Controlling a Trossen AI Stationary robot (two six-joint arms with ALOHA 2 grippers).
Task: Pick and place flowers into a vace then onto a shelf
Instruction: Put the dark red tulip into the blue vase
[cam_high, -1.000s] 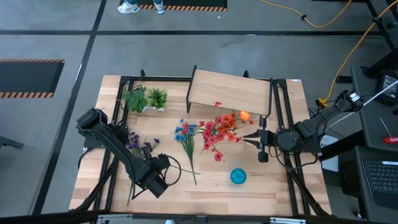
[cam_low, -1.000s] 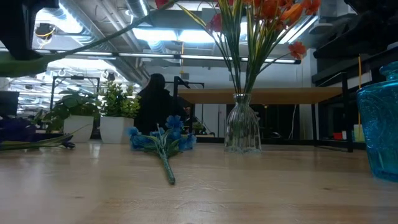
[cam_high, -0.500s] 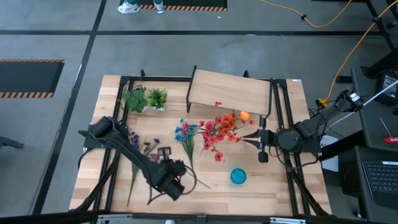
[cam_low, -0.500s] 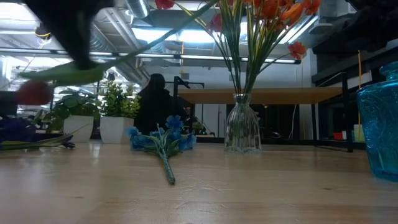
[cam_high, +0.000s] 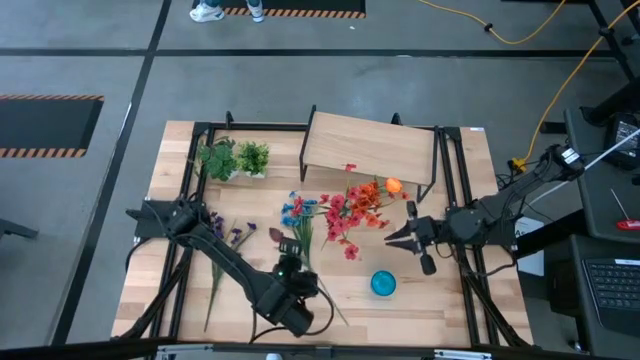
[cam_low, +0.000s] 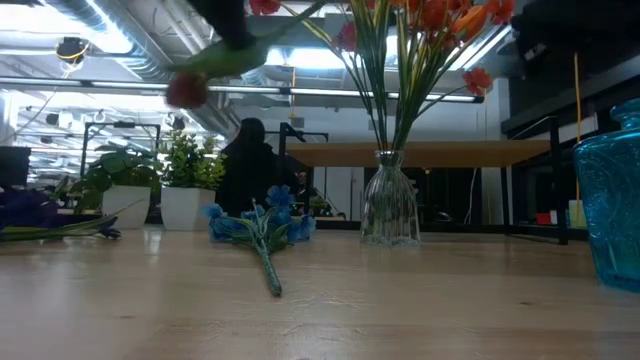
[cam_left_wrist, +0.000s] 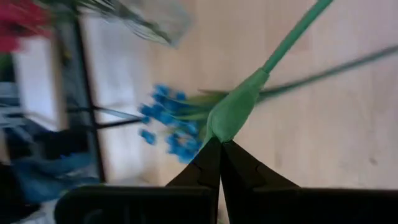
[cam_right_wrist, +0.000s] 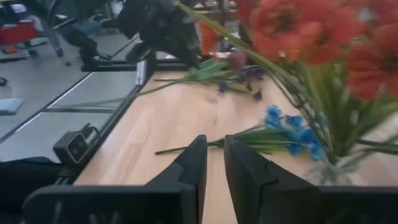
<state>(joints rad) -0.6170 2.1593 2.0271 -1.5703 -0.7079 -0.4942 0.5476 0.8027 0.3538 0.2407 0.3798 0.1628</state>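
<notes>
My left gripper is over the near middle of the table, shut on a single flower with a long green stem and a dark red bud. In the low view the bud hangs high above the table. A glass vase stands upright and holds red and orange flowers. A blue bunch and a purple bunch lie flat on the table. My right gripper hovers just right of the vase, fingers narrowly open, touching nothing. The shelf stands at the far edge. My left gripper pinches the single flower between its two fingertips at a thickened green part of the stem. The fingers lie across the stem. The flower is lifted clear of the table, its stem slanting, with the long bare end reaching out past the fingers.
Two small potted plants stand at the far left corner. A blue cup stands on the near right of the table. Black frame rails run along both sides. A person shows behind the table.
My left gripper has carried the single flower toward the table's right along the near side, turning as it went; the bud has swung from the left toward the vase, high above the table. My right gripper has shifted slightly toward the near edge and turned a little.
</notes>
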